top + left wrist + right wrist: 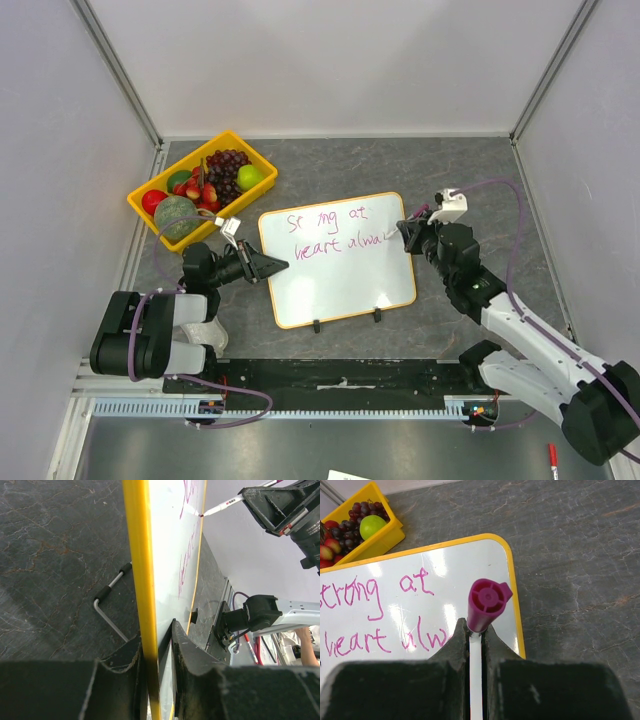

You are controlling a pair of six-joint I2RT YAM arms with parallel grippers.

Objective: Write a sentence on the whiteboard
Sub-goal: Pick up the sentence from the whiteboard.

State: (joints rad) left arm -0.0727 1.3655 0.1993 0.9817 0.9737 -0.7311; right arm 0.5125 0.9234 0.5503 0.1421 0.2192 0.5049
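Grippers (156,640) (476,630) clamped — whiteboard (340,290) left, marker (487,600) right.

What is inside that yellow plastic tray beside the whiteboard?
Fruit: dark purple grapes, a green apple, small red-and-yellow fruits, a red apple and a large dull-green round fruit. The floor of the yellow plastic tray is hidden beneath them.
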